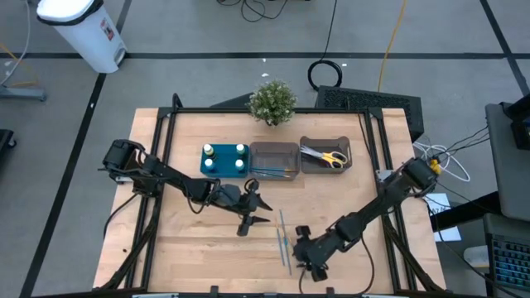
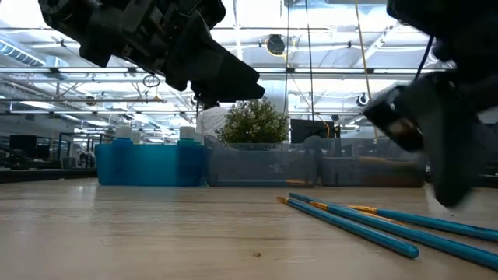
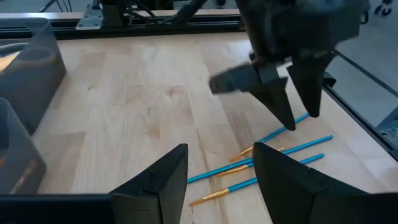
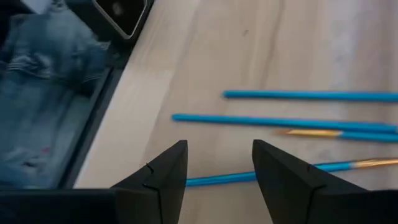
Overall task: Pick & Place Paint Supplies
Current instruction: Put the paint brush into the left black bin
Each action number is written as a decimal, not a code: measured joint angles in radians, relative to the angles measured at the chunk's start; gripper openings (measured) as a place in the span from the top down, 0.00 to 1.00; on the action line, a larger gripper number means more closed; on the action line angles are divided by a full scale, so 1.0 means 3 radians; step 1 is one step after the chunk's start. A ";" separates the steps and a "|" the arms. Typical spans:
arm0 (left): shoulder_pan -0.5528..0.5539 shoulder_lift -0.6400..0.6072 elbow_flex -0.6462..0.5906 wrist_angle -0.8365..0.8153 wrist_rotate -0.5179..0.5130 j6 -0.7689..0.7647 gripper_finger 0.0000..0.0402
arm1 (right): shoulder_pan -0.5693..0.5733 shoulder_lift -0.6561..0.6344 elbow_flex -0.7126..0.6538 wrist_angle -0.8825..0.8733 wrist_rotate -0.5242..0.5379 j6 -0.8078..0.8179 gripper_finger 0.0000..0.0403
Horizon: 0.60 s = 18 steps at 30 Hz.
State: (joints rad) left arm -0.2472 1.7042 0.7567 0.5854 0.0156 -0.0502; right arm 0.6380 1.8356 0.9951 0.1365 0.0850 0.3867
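Several thin blue brushes [image 1: 283, 236] with gold ferrules lie flat on the wooden table, seen also in the low view [image 2: 366, 222]. My left gripper [image 1: 252, 217] [image 3: 221, 180] is open, hovering left of them. My right gripper [image 1: 308, 255] [image 4: 219, 177] is open, just right of and nearer than the brushes [image 4: 280, 121], above the table. The white-capped bottles [image 1: 224, 157] stand in a teal tray. Yellow-handled scissors [image 1: 330, 156] lie in the right grey bin. More blue brushes [image 1: 273, 171] lie in the middle grey bin.
The teal tray [image 1: 204, 170], the middle grey bin [image 1: 273, 149] and the right grey bin [image 1: 325, 142] sit in a row at the far side. A potted plant [image 1: 272, 101] stands behind them. Bare wood lies toward the near and left edges. The right gripper [image 3: 292, 106] shows in the left wrist view.
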 joint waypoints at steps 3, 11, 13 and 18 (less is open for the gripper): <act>0.0001 0.0000 0.0000 0.0000 -0.0003 0.0004 0.54 | -0.0005 0.0102 0.0000 0.0076 -0.0280 0.0187 0.58; 0.0000 0.0000 0.0000 0.0000 -0.0003 -0.0004 0.54 | -0.0016 0.0102 0.0018 -0.0338 -0.0290 0.0455 0.58; 0.0001 0.0000 0.0000 -0.0002 -0.0002 -0.0006 0.54 | -0.0014 0.0032 0.0014 -0.0516 -0.0288 0.0526 0.58; 0.0001 0.0000 0.0000 -0.0037 -0.0002 -0.0008 0.54 | -0.0009 -0.0227 -0.0004 -0.0987 -0.0212 0.0637 0.58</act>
State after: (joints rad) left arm -0.2470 1.7042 0.7567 0.5744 0.0151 -0.0525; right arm 0.6353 1.7674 0.9938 -0.1596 0.0213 0.5778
